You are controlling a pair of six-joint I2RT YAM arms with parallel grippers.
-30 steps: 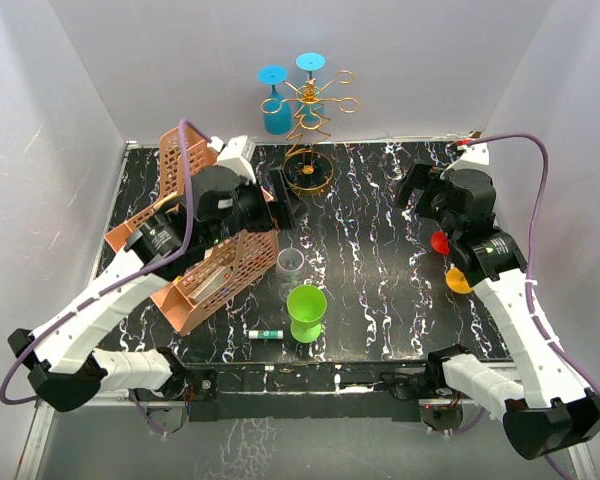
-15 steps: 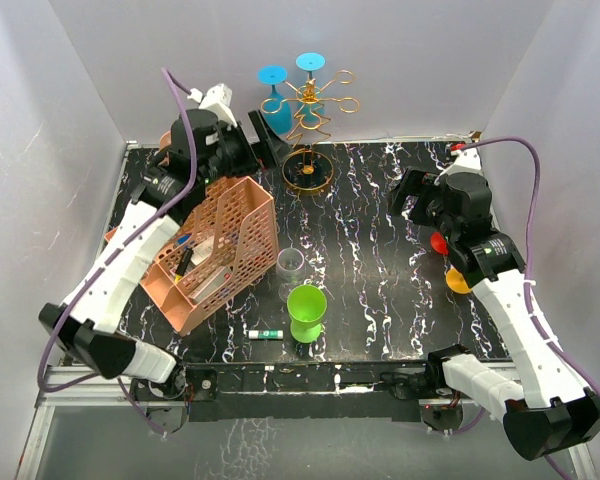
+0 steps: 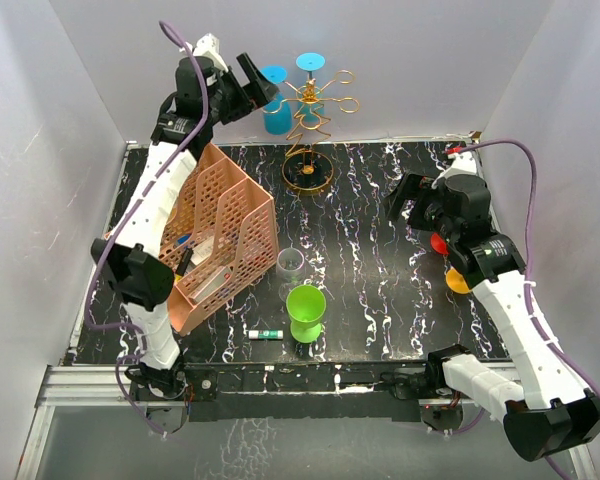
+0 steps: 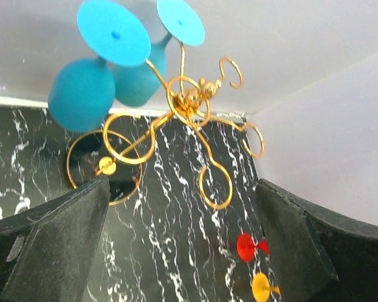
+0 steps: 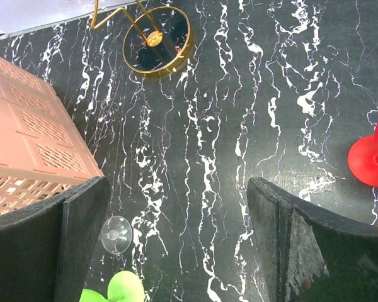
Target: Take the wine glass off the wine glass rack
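The gold wire wine glass rack (image 3: 315, 100) stands at the back of the table on its ring base (image 3: 308, 175). Two blue wine glasses hang upside down from its left arms, the nearer one (image 3: 276, 112) (image 4: 82, 94) and a second (image 4: 138, 78) behind it. My left gripper (image 3: 253, 84) is raised high just left of the nearer glass, open and holding nothing; in the left wrist view its fingers (image 4: 50, 245) frame the rack (image 4: 192, 104) from below. My right gripper (image 3: 410, 205) hovers open over the right side of the table.
A pink mesh organizer (image 3: 220, 240) stands at the left under the raised left arm. A clear glass (image 3: 291, 265), a green glass (image 3: 306, 310) and a small tube (image 3: 265, 334) stand near the front. Red (image 3: 439, 242) and yellow (image 3: 458, 280) glasses lie beside the right arm.
My left arm has lifted from over the pink organizer and swung back and up to the blue glasses on the rack. The right arm has barely shifted. Both grippers stayed open.
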